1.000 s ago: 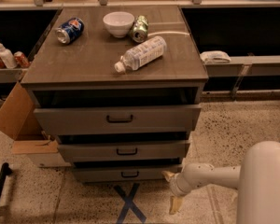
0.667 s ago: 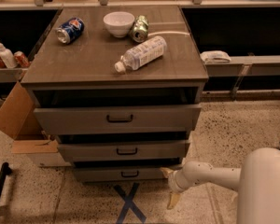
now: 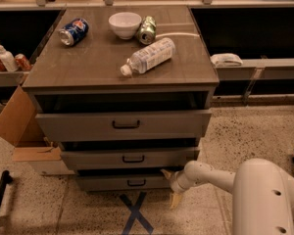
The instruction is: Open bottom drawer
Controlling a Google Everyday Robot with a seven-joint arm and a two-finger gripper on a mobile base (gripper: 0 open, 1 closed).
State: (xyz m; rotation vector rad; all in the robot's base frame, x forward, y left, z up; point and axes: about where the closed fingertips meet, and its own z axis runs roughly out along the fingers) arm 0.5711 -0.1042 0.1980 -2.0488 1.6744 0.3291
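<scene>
Hovering gripper at lower-centre frame, fingers spread w/ nothing held, just beside right end of bottom drawer, I'm judging task barely begun: drawer looking shut, handle not gripped, whole pull left.

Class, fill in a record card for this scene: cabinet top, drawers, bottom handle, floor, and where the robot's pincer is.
Cabinet top: white bowl, blue can on its side, green can, plastic bottle lying down
Drawers: three; top drawer widest, bottom drawer narrowest
Bottom handle: small black bar, nothing holding it
Pincer: low, at the bottom drawer's right end, right of the handle
Floor: blue X before the cabinet
</scene>
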